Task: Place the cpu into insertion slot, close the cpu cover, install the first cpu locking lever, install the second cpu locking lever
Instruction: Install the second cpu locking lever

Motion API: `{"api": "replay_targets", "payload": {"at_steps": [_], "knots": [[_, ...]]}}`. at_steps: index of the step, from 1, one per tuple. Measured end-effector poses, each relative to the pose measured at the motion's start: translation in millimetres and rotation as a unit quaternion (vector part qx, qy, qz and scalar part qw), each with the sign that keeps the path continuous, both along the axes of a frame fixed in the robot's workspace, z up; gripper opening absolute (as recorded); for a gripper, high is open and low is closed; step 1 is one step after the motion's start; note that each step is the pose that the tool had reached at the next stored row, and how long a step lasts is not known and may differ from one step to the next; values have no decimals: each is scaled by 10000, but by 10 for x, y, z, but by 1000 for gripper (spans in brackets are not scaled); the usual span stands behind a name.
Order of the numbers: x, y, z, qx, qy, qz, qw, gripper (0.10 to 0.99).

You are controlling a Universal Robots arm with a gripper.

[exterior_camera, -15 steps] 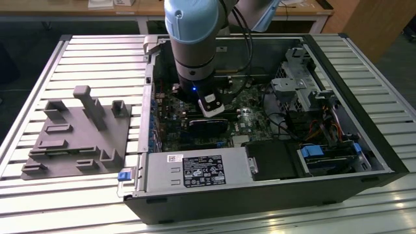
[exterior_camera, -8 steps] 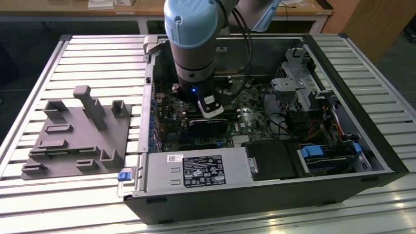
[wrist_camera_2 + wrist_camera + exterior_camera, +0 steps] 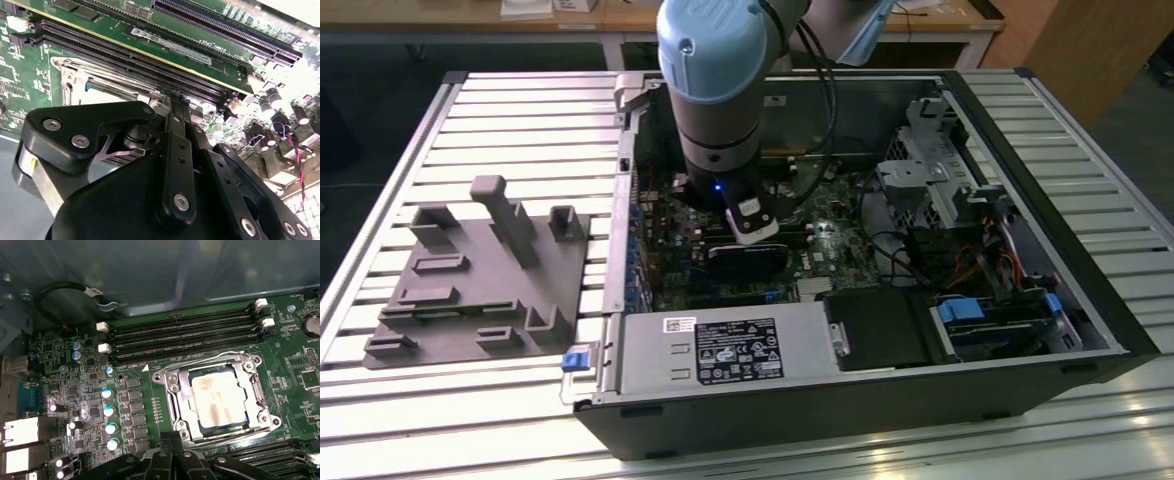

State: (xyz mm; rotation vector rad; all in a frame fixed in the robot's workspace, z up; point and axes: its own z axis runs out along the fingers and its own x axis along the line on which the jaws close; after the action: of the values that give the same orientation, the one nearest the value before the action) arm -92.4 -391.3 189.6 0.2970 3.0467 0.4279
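the gripper [image 3: 172, 97] was lowered inside the open computer case [image 3: 854, 400], its black linkage nearest the lens in both wrist views. its two fingers [image 3: 172, 450] stood pressed together, with no gap visible and nothing held between them. in the first wrist view the fingertips sat just beside the near edge of the cpu socket [image 3: 172, 390].

the cpu [image 3: 217, 397] lay flat in the socket, its dull silver top showing a brownish smear. the cpu cover [image 3: 260, 390] lay down around the chip as a metal frame, with the chip showing through its window. whether the locking levers were latched could not be told.

beyond the socket ran four parallel memory slots [image 3: 185, 337] with white clips at their ends, and to one side stood a row of blue-topped capacitors [image 3: 109, 412]. behind these rose the grey case wall, with a looped black cable [image 3: 60, 290].

in the exterior view the arm [image 3: 714, 90] reached down into the middle of the case. a power supply [image 3: 720, 350] lay at the near edge. a grey fixture plate [image 3: 474, 290] rested on the slatted table [image 3: 454, 420] at the exterior view's left.
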Motion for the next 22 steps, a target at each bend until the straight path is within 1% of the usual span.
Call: {"api": "replay_targets", "payload": {"at_steps": [5,7,14,19,22], "knots": [[0,1,3,4,-3,-1,10000,106],[1,3,36,7,-4,0,10000,106],[8,1,196,2,-1,0,10000,106],[17,1,294,1,-1,0,10000,106],[20,1,307,-13,-2,-1,10000,106]]}}
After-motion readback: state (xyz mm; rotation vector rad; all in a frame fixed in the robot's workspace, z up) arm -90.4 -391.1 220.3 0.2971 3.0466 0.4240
